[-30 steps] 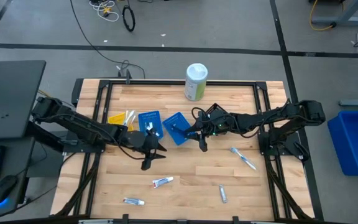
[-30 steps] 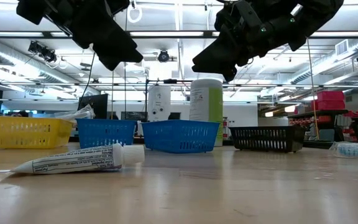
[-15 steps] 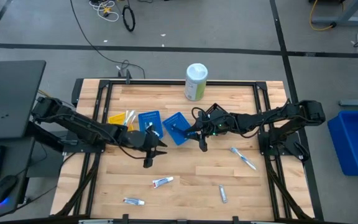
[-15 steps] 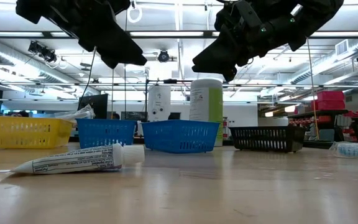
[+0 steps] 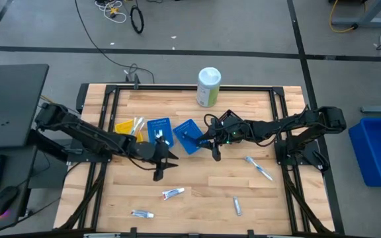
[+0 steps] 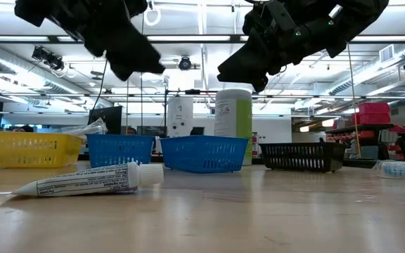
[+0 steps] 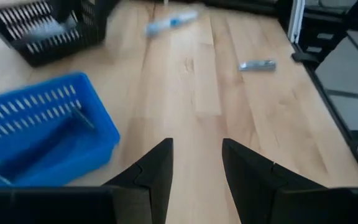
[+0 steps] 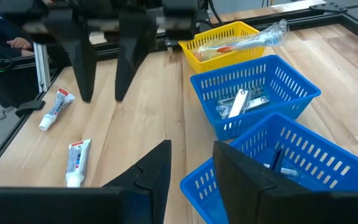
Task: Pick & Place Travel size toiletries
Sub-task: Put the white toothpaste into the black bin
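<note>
The left claw [image 5: 161,165] hangs above the bare wood of the desk [image 5: 197,185], its two fingers apart with nothing between them; its wrist view shows only planks in the gap. The left arm reaches in low from the desk's left edge, stretched almost flat toward the middle. Just beyond the claw sit a blue basket [image 5: 159,130] and, further left, a yellow basket [image 5: 128,125] holding pale wrapped items.

The right claw [image 5: 215,151] hovers at the near corner of a second blue basket [image 5: 188,135], fingers apart and empty, touching nothing that can be seen. The right arm comes across from the right edge, elbow bent, wrist turned toward the baskets.

On the open desk lie the loose toiletries. A toothpaste tube [image 5: 172,194] rests in front of the left claw, long axis nearly left-to-right; in the low view it lies flat with its white cap pointing right. A second tube [image 5: 141,213] lies near the front edge, also roughly left-to-right. A silvery nail clipper lies almost front-to-back. A pale toothbrush [image 5: 259,167] lies diagonally near the right arm. A tall white-green canister [image 5: 208,86] stands upright at the back edge.
</note>
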Motion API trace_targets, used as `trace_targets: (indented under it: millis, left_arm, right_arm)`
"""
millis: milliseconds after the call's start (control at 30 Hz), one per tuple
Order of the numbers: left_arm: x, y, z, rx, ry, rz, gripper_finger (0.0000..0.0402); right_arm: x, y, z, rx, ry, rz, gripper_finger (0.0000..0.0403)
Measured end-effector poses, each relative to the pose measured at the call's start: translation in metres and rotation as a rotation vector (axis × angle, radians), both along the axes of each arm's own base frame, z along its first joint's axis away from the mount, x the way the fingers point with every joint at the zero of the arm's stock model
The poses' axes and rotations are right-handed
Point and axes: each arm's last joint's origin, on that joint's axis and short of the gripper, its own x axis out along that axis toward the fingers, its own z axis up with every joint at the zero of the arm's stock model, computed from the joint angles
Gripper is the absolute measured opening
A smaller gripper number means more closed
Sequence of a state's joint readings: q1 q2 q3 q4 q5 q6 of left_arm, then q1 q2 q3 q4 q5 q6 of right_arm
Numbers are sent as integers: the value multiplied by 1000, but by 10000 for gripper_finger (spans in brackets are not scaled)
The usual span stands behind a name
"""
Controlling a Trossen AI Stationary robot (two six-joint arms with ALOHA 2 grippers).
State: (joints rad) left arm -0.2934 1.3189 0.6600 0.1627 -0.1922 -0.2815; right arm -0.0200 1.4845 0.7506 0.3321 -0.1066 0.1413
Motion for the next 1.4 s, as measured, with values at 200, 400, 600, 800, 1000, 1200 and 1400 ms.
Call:
trace_targets:
  millis: [200,400,600,800,1000,1200,1400]
  left_arm:
    - [7,-18,-29,16,96,-48,145]
    - [16,-37,-33,-4,105,-82,145]
    - [11,-53,-29,-75,107,-92,155]
    - [4,-74,-43,-112,159,-92,189]
    - [-2,-99,-74,-46,235,-129,209]
    - [-5,-108,-97,-16,274,-90,211]
    - [-2,-110,-114,19,293,-59,207]
  right_arm:
    - [0,0,0,0,1,0,126]
    - [0,0,-1,0,8,0,128]
    - [-1,0,-2,0,18,0,125]
    - [-1,0,-2,4,18,-2,130]
    - [-2,1,-3,11,38,-2,126]
    - [-2,5,-4,11,45,10,126]
    - [-1,9,-3,8,35,25,130]
